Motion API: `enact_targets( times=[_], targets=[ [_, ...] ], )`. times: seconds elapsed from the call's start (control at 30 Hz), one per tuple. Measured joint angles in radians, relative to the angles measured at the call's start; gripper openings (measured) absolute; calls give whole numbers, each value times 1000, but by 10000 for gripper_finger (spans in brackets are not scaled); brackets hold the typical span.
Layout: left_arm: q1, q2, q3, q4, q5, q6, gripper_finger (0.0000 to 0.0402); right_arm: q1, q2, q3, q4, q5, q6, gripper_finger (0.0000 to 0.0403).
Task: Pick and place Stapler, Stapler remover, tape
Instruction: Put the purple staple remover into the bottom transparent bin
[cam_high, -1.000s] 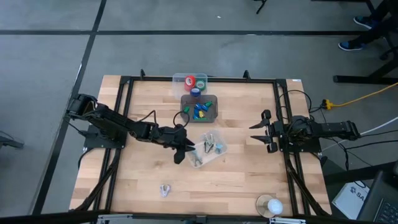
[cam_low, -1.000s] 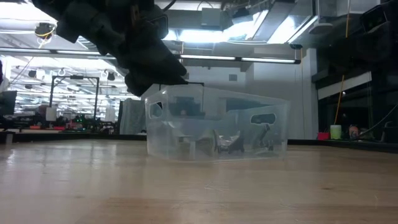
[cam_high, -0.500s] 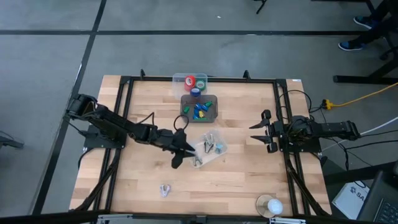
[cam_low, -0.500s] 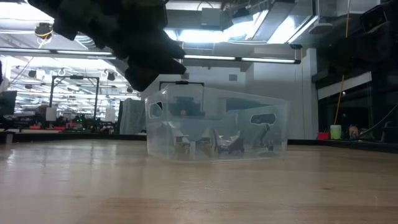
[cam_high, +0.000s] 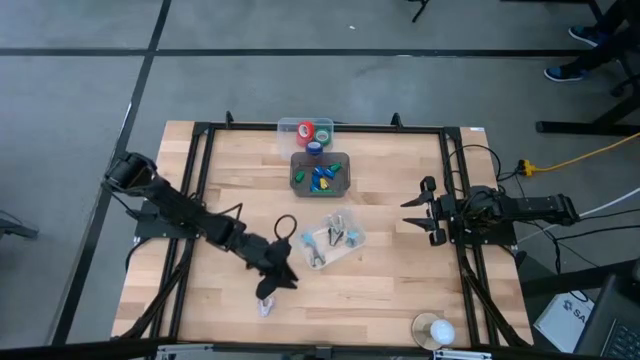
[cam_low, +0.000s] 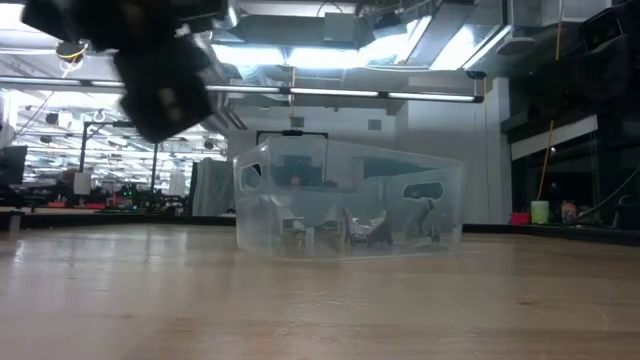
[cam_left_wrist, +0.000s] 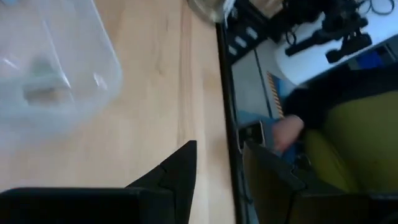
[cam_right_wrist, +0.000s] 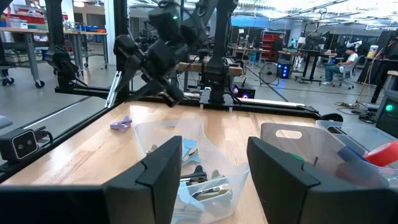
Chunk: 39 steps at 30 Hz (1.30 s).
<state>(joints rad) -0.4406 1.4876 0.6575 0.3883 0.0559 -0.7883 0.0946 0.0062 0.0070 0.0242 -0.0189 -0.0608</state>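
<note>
1. Near front edge of table: left gripper hanging just above and beside lilac remover, which lies alone on bare wood. Fingers spread, nothing between them in wrist view. Likely lined up for a pick of that remover.
2. At right side of table: right gripper waiting, fingers spread, empty, aimed toward centre.
3. At table centre: clear bin holding several small metal-and-plastic pieces, seemingly more removers. Probable drop point for the loose one, hence the short carry from front edge to centre.
4. At far edge: tape, red, green and blue rolls, sitting together in small clear box. Already sorted, by the look of it.
5. Between that box and clear bin: dark tray with small blue, green and yellow pieces. Staplers or not, cannot tell; no plain stapler seen elsewhere.
6. Obstacles: black cable loop at the left arm's wrist, part of the arm and moving with it; risk of a snag. White round thing at front edge, well apart, no bother.
7. Bin walls tall seen from table height; need for lift before crossing the rim.
</note>
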Motion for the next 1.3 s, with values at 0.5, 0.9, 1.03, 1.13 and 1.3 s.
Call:
enact_targets(
  times=[0.5, 0.9, 1.03, 1.13, 1.3],
  targets=[
    [-217, 0, 0, -246, -31, -492, 127, 0, 0, 0, 0, 0, 0, 188],
    [-267, 0, 0, -343, -45, -783, 127, 0, 0, 0, 0, 0, 0, 188],
    [-255, 0, 0, -419, -33, -934, 127, 0, 0, 0, 0, 0, 0, 188],
    [-243, 1, -1, -465, -10, -1027, 127, 0, 0, 0, 0, 0, 0, 187],
    [-231, 1, -1, -468, 0, -1048, 127, 0, 0, 0, 0, 0, 0, 187]
  ],
)
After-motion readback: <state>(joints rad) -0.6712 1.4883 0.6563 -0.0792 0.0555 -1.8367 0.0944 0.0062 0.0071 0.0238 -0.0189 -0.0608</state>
